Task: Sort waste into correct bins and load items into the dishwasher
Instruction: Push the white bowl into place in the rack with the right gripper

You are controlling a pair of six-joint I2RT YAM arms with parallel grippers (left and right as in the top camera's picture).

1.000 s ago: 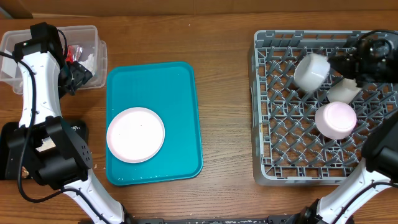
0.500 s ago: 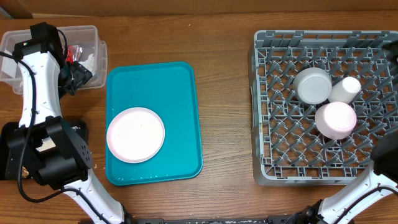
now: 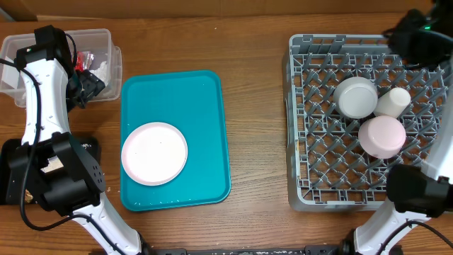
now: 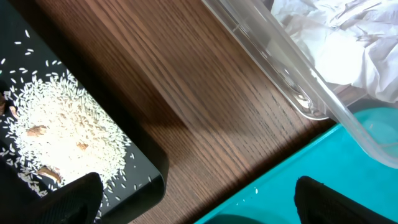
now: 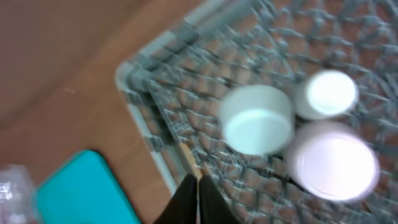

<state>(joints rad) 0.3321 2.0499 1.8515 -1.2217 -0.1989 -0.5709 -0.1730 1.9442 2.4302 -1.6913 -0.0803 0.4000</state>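
Observation:
The grey dish rack (image 3: 311, 127) holds a grey bowl (image 3: 356, 97), a small white cup (image 3: 393, 101) and an upturned pale pink-white bowl (image 3: 382, 137). The round white plate (image 3: 154, 153) lies on the teal tray (image 3: 205, 106). My right gripper (image 5: 198, 199) is shut and empty, high above the rack's far right corner (image 3: 410, 32). My left gripper (image 4: 199, 205) is open and empty beside the clear tub (image 3: 28, 49), which holds the crumpled napkin (image 4: 348, 37) and the red wrapper (image 3: 88, 58). The black tray (image 4: 143, 162) holds rice crumbs (image 4: 62, 124).
The teal tray lies between the tub and the rack, with a few rice grains near its edge (image 4: 258, 190). Bare wooden table (image 3: 258, 142) separates tray and rack. The left arm's base covers most of the black tray in the overhead view.
The grey bowl, held tilted over the rack a second ago, now rests in the rack beside the cup. My right arm has lifted away toward the far right corner. The left arm has not moved.

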